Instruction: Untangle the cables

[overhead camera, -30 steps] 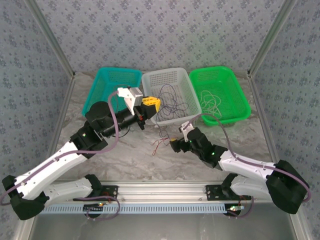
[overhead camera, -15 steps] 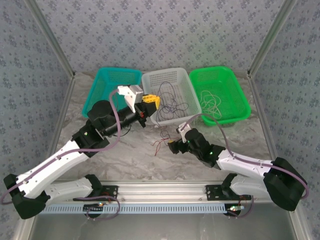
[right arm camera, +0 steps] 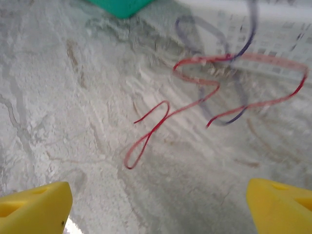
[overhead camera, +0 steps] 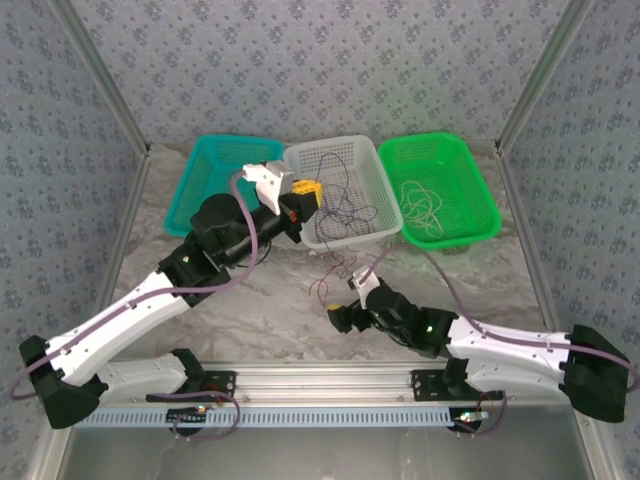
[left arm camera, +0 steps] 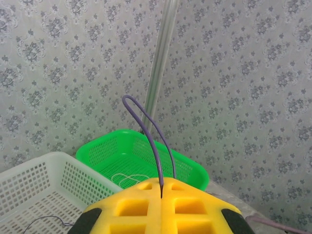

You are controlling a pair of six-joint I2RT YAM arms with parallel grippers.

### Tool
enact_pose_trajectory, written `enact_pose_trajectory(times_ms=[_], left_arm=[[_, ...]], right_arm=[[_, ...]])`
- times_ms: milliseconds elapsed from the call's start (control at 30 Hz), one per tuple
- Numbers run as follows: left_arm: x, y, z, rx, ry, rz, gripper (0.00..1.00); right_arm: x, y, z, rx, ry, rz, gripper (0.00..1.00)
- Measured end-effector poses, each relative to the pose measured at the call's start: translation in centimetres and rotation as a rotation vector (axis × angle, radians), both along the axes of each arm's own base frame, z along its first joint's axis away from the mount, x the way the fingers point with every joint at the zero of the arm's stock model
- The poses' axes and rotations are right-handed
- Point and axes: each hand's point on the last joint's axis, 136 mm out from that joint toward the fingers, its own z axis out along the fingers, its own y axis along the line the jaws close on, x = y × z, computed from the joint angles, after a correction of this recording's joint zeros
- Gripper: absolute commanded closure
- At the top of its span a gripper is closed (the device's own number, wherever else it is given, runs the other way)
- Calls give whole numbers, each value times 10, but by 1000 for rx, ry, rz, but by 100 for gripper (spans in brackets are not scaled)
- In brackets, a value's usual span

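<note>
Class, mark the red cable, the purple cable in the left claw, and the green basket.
red cable (right arm camera: pixel 145 140): right wrist view, lower loop.
purple cable (left arm camera: pixel 127 98): left wrist view, top of loop.
green basket (overhead camera: pixel 430 138): top external view, far rim.

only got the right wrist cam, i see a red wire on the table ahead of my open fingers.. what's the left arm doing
observer: the left gripper is shut on a purple cable, and a loop of it sticks up out of the grip.
operator: where's that gripper
observer: over the left rim of the white basket, going by the top camera.
operator: anything in the basket furthest right
observer: a pale cable lies coiled in the green basket.
</note>
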Motion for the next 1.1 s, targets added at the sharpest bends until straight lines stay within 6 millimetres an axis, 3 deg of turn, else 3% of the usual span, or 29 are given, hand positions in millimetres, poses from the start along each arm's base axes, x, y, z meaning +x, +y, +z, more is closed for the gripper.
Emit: enact_pose_trajectory(times_ms=[200, 367, 633, 1100], left_arm=[[2, 0, 0, -12, 12, 9, 100], [2, 0, 2, -22, 17, 8, 100], [2, -1, 2, -22, 17, 5, 100], [2, -1, 2, -21, 18, 6, 100]], right_arm=[[-7, 35, -34, -126, 109, -14, 3], [11, 53, -42, -223, 93, -121, 3], [19, 32, -51, -313, 59, -203, 5], [12, 9, -47, -302, 76, -234, 10]])
